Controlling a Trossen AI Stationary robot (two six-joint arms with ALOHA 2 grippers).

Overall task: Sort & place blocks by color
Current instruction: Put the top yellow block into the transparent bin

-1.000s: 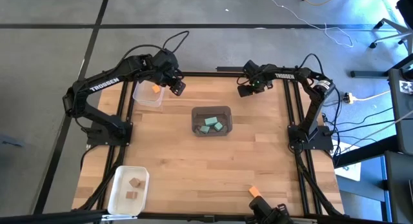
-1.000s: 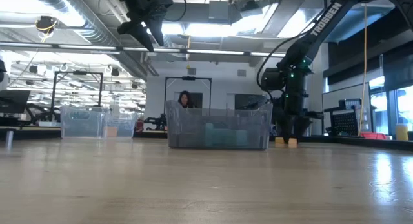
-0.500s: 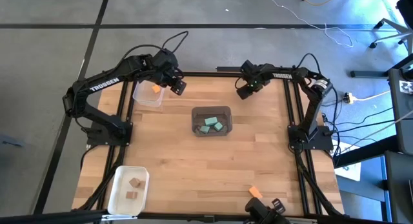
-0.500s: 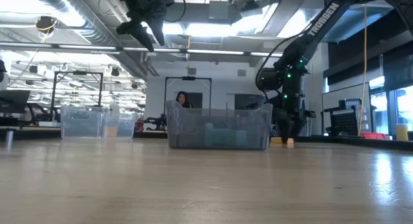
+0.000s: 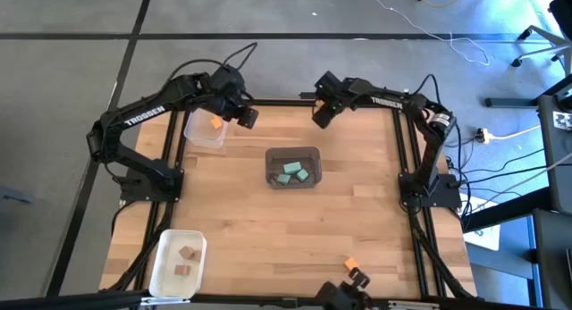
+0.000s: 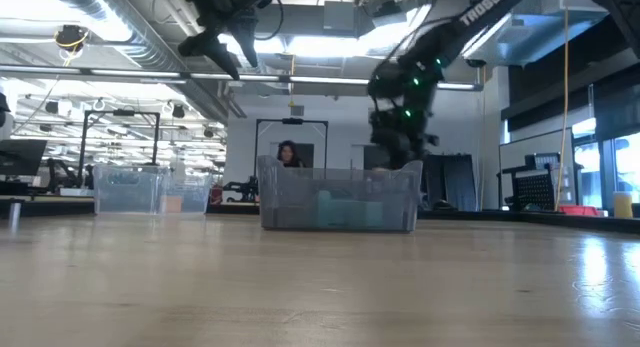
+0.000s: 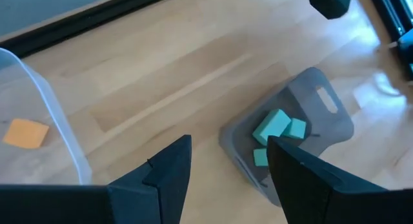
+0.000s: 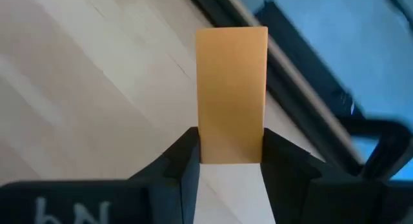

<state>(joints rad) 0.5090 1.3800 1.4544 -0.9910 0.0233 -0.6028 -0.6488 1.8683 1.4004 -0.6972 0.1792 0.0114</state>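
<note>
My right gripper (image 5: 319,116) hangs over the table's far edge, shut on a flat orange block (image 8: 231,88) that stands out beyond its fingers. My left gripper (image 5: 246,118) waits open in the air beside the clear bin (image 5: 204,131), where one orange block (image 7: 26,132) lies on the floor. The grey bin (image 5: 293,155) in the middle holds teal blocks (image 7: 276,125). Two tan blocks (image 5: 185,259) lie in the white bin (image 5: 165,272). Another orange block (image 5: 350,263) rests flat on the table near the near edge. My right gripper pinches the orange block by one short end (image 8: 231,153) between its two fingers (image 8: 187,153). The rest of the block runs on along the fingers and past their tips. The block is lifted clear of the table.
A black frame rail (image 5: 277,102) runs along the far edge under the right gripper. The bare wooden top (image 5: 295,221) lies between the grey bin and the near edge. A person (image 6: 288,153) shows in the room behind the table.
My right gripper has risen from the table near the far right and swung toward the table's left along the far edge. The orange block that lay on the table under it is now lifted clear.
</note>
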